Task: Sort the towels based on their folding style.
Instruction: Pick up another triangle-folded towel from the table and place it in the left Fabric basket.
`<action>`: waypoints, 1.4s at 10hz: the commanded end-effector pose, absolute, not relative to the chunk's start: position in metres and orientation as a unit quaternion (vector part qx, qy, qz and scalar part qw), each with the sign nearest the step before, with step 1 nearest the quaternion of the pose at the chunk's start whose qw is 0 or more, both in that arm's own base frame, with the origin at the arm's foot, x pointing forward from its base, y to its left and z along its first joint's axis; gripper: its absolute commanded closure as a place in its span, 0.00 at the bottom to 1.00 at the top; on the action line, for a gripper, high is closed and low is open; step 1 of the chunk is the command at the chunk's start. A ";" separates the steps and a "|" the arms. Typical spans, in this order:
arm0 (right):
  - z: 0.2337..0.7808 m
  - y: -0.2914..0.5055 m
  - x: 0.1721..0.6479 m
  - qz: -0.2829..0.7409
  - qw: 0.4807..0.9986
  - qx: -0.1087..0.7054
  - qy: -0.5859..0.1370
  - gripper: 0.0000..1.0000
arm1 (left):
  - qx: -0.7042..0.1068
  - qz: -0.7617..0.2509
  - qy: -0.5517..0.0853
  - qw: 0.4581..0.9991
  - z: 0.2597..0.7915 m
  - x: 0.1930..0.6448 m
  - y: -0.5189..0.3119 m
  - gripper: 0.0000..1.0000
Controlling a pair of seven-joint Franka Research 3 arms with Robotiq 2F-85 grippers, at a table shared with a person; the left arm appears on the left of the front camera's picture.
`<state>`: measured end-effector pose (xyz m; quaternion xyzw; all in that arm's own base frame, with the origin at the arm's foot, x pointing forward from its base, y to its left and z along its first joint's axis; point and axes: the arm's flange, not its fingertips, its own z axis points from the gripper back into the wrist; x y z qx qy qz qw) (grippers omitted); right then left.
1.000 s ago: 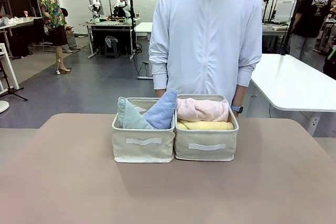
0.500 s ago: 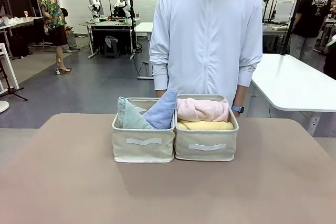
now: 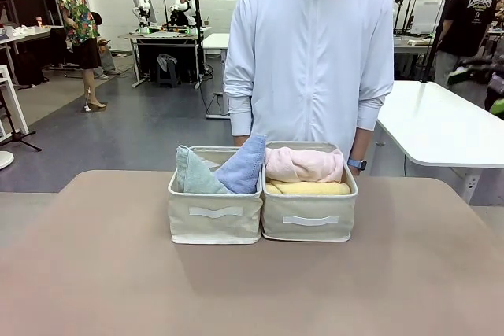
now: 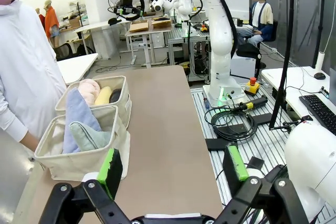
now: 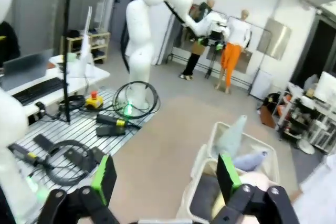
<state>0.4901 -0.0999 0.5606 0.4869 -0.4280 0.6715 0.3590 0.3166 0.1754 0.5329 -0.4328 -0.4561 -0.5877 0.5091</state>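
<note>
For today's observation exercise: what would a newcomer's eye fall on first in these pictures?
Two beige fabric bins standing side by side at the middle of the table, right in front of a person in a pale zip jacket. The left bin holds the sage-green towel and light-blue towel folded into cones; the right bin holds the rolled pink towel above the yellow towel.

A robotics lab: white robot arms (image 4: 210,3) on workbenches (image 3: 169,35), cabling and monitors crowd the room.

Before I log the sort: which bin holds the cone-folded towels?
The bin on the robot's left: the sage-green towel and light-blue towel stand up in points there, while the other bin holds rolled ones.
</note>
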 end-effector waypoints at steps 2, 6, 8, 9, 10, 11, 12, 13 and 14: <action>0.627 -0.184 0.502 0.626 0.463 0.450 -0.437 0.00 | -0.430 -0.589 -0.470 0.498 0.533 0.315 0.175 0.00; 0.579 -0.118 0.490 0.662 0.381 0.475 -0.438 0.00 | -0.430 -0.589 -0.470 0.498 0.533 0.315 0.175 0.00; 0.579 -0.118 0.490 0.662 0.381 0.475 -0.438 0.00 | -0.430 -0.589 -0.470 0.498 0.533 0.315 0.175 0.00; 0.579 -0.118 0.490 0.662 0.381 0.475 -0.438 0.00 | -0.430 -0.589 -0.470 0.498 0.533 0.315 0.175 0.00; 0.579 -0.118 0.490 0.662 0.381 0.475 -0.438 0.00 | -0.430 -0.589 -0.470 0.498 0.533 0.315 0.175 0.00; 0.579 -0.118 0.490 0.662 0.381 0.475 -0.438 0.00 | -0.430 -0.589 -0.470 0.498 0.533 0.315 0.175 0.00; 0.579 -0.118 0.490 0.662 0.381 0.475 -0.438 0.00 | -0.430 -0.589 -0.470 0.498 0.533 0.315 0.175 0.00; 0.579 -0.118 0.490 0.662 0.381 0.475 -0.438 0.00 | -0.430 -0.589 -0.470 0.498 0.533 0.315 0.175 0.00; 0.579 -0.118 0.490 0.662 0.381 0.475 -0.438 0.00 | -0.430 -0.589 -0.470 0.498 0.533 0.315 0.175 0.00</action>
